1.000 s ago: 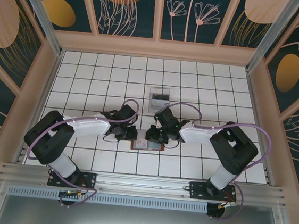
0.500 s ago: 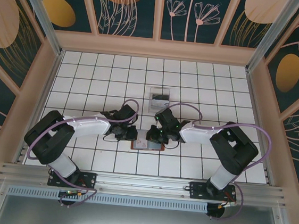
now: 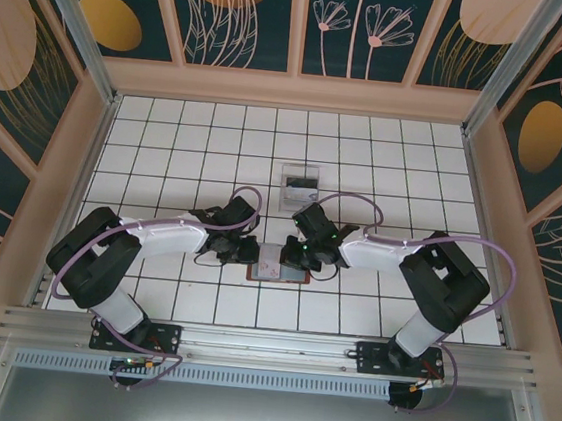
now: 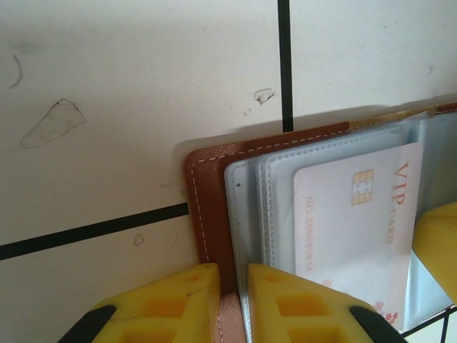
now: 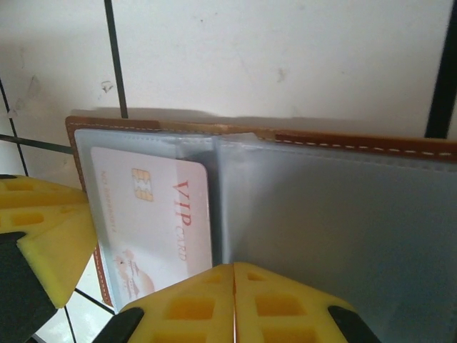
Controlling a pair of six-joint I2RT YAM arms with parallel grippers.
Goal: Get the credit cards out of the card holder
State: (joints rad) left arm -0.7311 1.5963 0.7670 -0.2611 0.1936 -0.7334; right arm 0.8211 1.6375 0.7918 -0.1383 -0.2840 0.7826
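– Left gripper [image 4: 232,275], what's it got?
– Nearly closed, pinching the card holder [image 4: 207,207] by its brown edge, bottom centre of its wrist view.
– Right gripper [image 5: 234,275]?
– Jaws pressed together under the clear sleeves [image 5: 335,236]; credit card [image 5: 153,214] sits sleeved, left of centre.

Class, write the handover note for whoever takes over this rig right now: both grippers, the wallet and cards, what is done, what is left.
Left gripper: shut on the card holder's left edge; the holder lies open on the table.
Right gripper: shut at the edge of the sleeves; whether it grips anything is unclear.
VIP card: inside its clear sleeve.
Done: holder opened.
Left: pull the cards out.
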